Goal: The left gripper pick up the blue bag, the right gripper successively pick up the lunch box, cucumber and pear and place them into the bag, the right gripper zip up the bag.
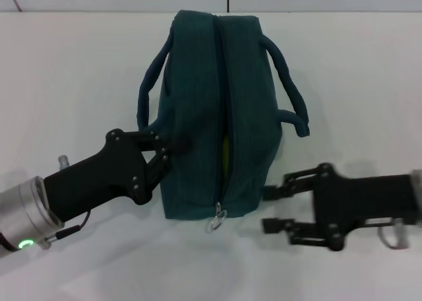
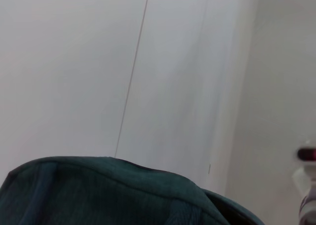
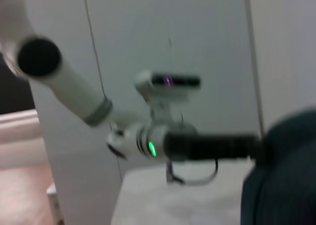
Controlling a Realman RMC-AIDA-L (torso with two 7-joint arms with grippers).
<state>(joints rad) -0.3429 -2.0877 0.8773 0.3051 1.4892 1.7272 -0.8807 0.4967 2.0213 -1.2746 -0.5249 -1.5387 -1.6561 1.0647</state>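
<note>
Zipping the blue bag [image 1: 247, 109] is what's left: left gripper [image 1: 173, 144] is against its side, whether gripping it or not is unclear, my right gripper [image 1: 271, 210] is hanging partly open, empty, needing that zipper ring [image 1: 216, 220] next

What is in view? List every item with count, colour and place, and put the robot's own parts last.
bag: one, dark teal-blue, on the table in the middle, top zip open along its length, a yellow-green sliver showing through a gap near the pull end.
handles: two, dark blue, one on each side of the bag.
zip ring: one, silver, at the bag's near end.
table: one, white, under everything.
left tool: one, black, fingertips against the bag's left side; whether it grips is unclear.
cuff: one, silver with a green light, on the left arm.
right tool: one, black, fingers spread, beside the bag's near right corner, holding nothing.
</note>
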